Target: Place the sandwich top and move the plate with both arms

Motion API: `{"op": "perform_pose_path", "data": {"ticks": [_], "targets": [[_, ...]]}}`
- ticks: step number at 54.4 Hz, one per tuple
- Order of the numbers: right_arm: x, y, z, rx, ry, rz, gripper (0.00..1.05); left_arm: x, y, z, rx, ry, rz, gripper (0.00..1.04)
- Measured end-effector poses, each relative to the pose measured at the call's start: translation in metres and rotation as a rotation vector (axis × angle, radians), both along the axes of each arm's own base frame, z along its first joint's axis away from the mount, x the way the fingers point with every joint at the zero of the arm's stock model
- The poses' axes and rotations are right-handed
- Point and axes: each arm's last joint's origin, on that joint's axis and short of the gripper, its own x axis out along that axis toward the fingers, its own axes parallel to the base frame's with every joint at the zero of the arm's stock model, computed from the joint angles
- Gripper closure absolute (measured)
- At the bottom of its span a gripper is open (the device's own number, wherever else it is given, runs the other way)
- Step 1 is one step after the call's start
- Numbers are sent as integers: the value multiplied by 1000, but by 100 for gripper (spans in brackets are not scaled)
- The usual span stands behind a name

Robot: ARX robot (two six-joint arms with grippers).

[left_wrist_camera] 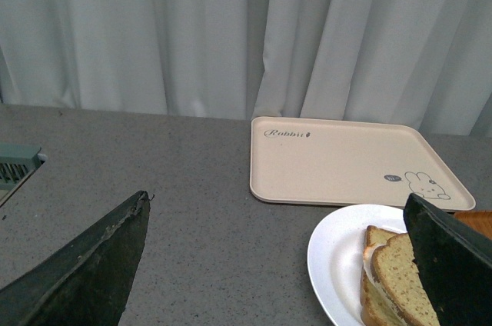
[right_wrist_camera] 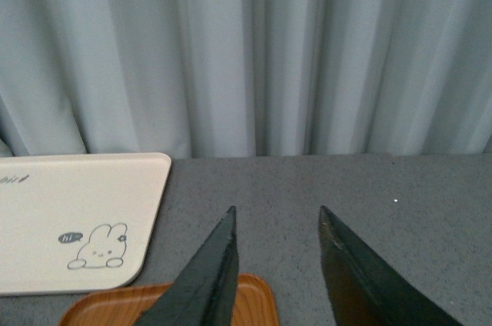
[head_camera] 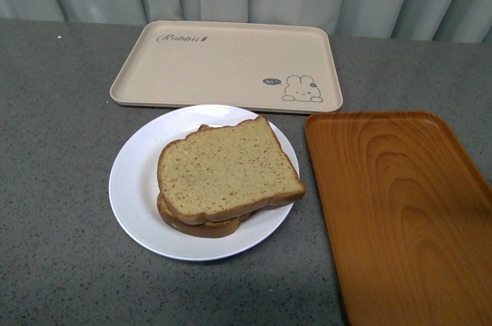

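Half done, seemingly: sandwich top (head_camera: 227, 168) already stacked at plate (head_camera: 134, 187) centre, wooden tray (head_camera: 400, 211) just beside at 3 o'clock. Parted and empty: left gripper (left_wrist_camera: 275, 200), right gripper (right_wrist_camera: 277, 209). Next: grip rim at 9 and 3 o'clock, lift level together.

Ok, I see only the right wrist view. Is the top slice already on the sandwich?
Observer: Yes, the sandwich top lies on the lower slice, a bit askew.
Operator: And where does it all stand?
Observer: On the plate, which sits on the table in front of the rabbit tray and left of the wooden tray, on neither of them.
Operator: And the left tool?
Observer: It is open wide, empty, and not touching the plate.
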Motion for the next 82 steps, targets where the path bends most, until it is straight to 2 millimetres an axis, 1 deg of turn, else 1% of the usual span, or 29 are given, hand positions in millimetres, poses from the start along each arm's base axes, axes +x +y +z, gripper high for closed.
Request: {"op": "perform_pose_path", "data": {"ticks": [4, 9, 11, 16, 30, 53, 82], "targets": [[-13, 0, 2, -6, 2, 1, 104, 0, 0, 0, 0, 0, 0, 6], [-28, 0, 7, -9, 0, 3, 104, 0, 0, 0, 0, 0, 0, 6], [-33, 0, 10, -9, 19, 3, 104, 0, 0, 0, 0, 0, 0, 6], [-44, 0, 17, -9, -4, 3, 104, 0, 0, 0, 0, 0, 0, 6], [-65, 0, 18, -9, -5, 3, 104, 0, 0, 0, 0, 0, 0, 6], [-89, 0, 22, -10, -21, 4, 104, 0, 0, 0, 0, 0, 0, 6], [-104, 0, 25, -10, -31, 4, 104, 0, 0, 0, 0, 0, 0, 6]]}}
